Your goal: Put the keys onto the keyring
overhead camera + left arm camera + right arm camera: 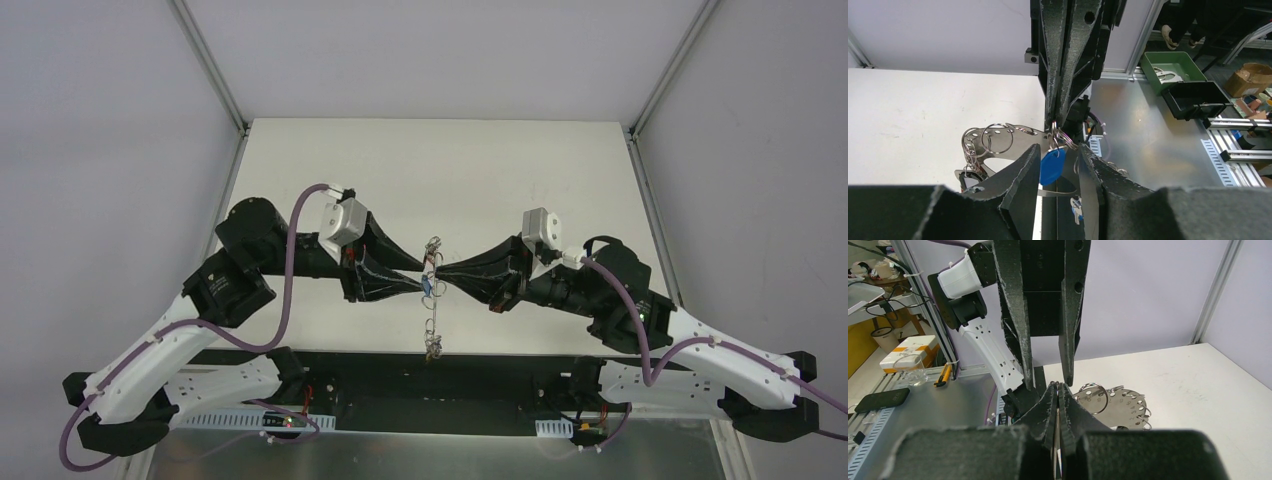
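Mid-frame in the overhead view, the right gripper [1058,390] clenched the keyring [431,322], while the left gripper [1059,152] stood released around a blue key [1052,167]. Threading appeared under way. The next move called for a fine grasp of that key.

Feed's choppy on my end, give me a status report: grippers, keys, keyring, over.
Right gripper shut on the keyring. Left gripper open, blue key hanging between its fingers. Nothing else between the grippers.
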Robot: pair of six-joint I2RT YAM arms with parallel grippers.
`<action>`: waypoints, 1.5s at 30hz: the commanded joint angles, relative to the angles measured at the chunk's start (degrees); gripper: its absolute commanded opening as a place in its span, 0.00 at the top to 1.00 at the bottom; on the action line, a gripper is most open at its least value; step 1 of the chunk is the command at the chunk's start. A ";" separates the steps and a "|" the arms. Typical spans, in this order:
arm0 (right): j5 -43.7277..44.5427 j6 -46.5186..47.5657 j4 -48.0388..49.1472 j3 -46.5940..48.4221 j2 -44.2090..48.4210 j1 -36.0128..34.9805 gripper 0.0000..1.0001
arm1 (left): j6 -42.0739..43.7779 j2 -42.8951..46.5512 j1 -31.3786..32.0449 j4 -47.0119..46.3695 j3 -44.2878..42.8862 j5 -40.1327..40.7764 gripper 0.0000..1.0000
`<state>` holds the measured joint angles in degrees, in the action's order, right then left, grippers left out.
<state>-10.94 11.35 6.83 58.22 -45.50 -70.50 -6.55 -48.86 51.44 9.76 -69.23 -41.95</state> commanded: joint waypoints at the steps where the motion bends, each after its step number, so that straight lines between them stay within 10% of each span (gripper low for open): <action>1: -0.64 -0.71 4.54 1.90 0.68 -0.34 1.00 | 0.65 1.21 0.46 -1.59 0.07 -0.74 0.67; 11: -0.84 -1.05 4.77 2.34 0.07 -0.31 1.00 | 0.53 -0.78 0.37 -1.59 -0.55 -1.29 0.69; 17: -1.01 -0.98 4.80 2.46 -0.05 -0.34 1.00 | 0.91 -1.01 0.40 -1.64 -0.47 -1.72 0.90; 29: -0.84 -0.64 4.96 2.17 0.09 -0.33 1.00 | 1.07 0.33 0.41 -1.17 0.41 -0.85 0.69; 45: -0.85 -0.77 5.35 2.25 -0.08 -0.29 1.00 | 1.95 0.71 0.42 -0.10 0.68 -0.80 0.80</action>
<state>-11.18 11.14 6.83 58.22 -45.93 -70.50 -5.80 -49.08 51.44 9.98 -68.79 -41.93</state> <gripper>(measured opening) 0.007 0.214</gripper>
